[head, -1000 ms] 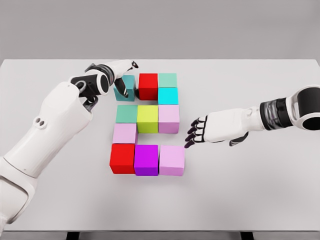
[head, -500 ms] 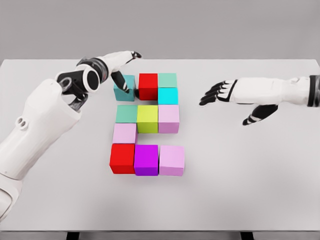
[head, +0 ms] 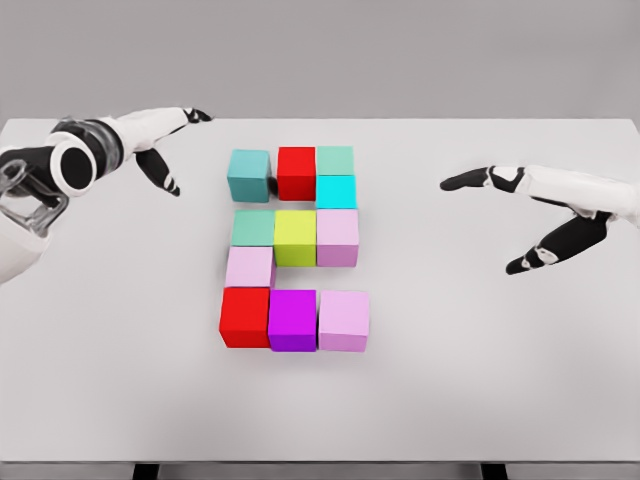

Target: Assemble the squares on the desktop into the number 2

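Coloured cubes sit together mid-table in the shape of a 2. The top row is a teal cube (head: 248,174), a red cube (head: 296,171) and a green cube (head: 335,160), with a cyan cube (head: 336,191) below the green one. The middle row holds a green cube (head: 253,228), a yellow cube (head: 295,237) and a pink cube (head: 337,237). A pink cube (head: 249,266) links down to a red cube (head: 245,316), a magenta cube (head: 292,319) and a pink cube (head: 344,319). My left hand (head: 170,148) hovers open left of the teal cube. At the right, my right hand (head: 520,215) is open, apart from the cubes.
The white table (head: 480,380) spreads wide around the cubes, its far edge (head: 400,120) meeting a grey wall. Nothing else stands on it.
My left hand has let go of the teal cube and pulled back to the left. The right hand has withdrawn to the right, away from the cubes.
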Controlling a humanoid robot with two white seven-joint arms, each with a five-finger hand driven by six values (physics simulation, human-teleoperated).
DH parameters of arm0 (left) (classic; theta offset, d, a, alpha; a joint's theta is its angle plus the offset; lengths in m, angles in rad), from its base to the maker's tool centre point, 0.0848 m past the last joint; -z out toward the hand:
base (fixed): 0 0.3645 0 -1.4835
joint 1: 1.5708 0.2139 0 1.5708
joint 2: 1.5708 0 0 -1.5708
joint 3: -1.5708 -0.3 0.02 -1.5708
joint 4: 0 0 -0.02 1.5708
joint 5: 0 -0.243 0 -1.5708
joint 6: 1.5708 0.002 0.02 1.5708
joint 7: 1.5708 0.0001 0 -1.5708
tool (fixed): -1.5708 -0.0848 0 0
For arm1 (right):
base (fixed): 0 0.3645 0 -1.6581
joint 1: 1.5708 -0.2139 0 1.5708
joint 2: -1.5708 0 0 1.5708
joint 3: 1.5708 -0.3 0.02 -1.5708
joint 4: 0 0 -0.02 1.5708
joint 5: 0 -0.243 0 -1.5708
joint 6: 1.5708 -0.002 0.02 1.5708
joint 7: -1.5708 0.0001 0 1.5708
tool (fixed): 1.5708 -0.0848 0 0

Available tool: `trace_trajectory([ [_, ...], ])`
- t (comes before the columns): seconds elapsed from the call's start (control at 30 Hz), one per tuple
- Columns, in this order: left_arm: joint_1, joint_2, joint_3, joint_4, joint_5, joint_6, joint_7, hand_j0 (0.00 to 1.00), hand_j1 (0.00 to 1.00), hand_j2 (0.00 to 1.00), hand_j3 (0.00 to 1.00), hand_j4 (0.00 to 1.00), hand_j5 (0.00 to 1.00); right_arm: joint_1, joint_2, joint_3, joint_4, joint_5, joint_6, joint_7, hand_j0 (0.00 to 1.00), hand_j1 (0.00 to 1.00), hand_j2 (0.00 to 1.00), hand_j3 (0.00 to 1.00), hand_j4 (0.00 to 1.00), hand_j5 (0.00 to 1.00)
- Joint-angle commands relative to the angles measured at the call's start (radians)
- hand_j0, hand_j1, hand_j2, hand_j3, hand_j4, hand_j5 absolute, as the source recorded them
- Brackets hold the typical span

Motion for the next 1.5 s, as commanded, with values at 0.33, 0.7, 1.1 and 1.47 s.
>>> trace_trajectory([
  [0.33, -0.011, 0.084, -0.195, -0.04, -0.023, -0.006, 0.0, 1.0, 1.0, 1.0, 1.0, 1.0, 1.0, 0.145, 0.011, -0.233, -0.065, -0.013, 0.001, 0.0, 1.0, 1.0, 1.0, 1.0, 1.0, 1.0],
  [0.7, -0.011, 0.066, -0.264, -0.025, -0.128, -0.006, 0.0, 1.0, 1.0, 1.0, 1.0, 1.0, 1.0, 0.144, 0.013, -0.233, -0.064, -0.005, 0.001, 0.0, 1.0, 1.0, 1.0, 1.0, 1.0, 1.0],
  [1.1, -0.009, -0.005, -0.272, 0.043, -0.187, -0.008, 0.0, 1.0, 1.0, 1.0, 1.0, 1.0, 1.0, 0.142, 0.022, -0.233, -0.061, 0.064, 0.001, 0.0, 1.0, 1.0, 1.0, 1.0, 1.0, 1.0],
  [1.47, -0.009, -0.026, -0.279, 0.043, -0.207, -0.008, 0.0, 1.0, 1.0, 1.0, 1.0, 1.0, 1.0, 0.142, 0.023, -0.233, -0.07, 0.073, 0.001, 0.0, 1.0, 1.0, 1.0, 1.0, 1.0, 1.0],
])
